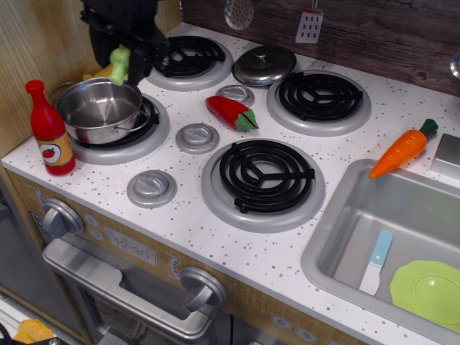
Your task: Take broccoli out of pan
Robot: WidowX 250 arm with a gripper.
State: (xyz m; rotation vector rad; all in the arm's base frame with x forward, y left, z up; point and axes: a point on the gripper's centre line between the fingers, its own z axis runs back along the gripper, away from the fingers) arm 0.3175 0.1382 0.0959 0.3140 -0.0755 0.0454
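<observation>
Light-green broccoli (120,63) is up in the air, pinched between the black fingers of the gripper (122,61), hanging above the far rim of the pan (100,109) and clear of it. The floret's stalk end points downward, the piece tilted a little, and the dark arm body looms over the top-left corner of the stove. Below, the steel pan sits on the front-left burner (147,136), its mirror-like inside showing only reflections, one side handle poking toward the middle of the cooktop. Just left of the pan stands a red sauce bottle (49,130), upright, close to the pot's wall but whether they touch is hard to tell. A sliver of something yellow (100,72) peeks out behind the pan, mostly hidden by the gripper.

Across the speckled white counter (215,237), a red pepper (231,113) lies between the burners, near a domed steel lid (264,65) resting at the back. Over on the right, an orange carrot (404,149) lies by the edge of the sink (338,237). Down in the sink, a lime-green plate (428,292) sits beside a pale blue-handled knife (376,261).
</observation>
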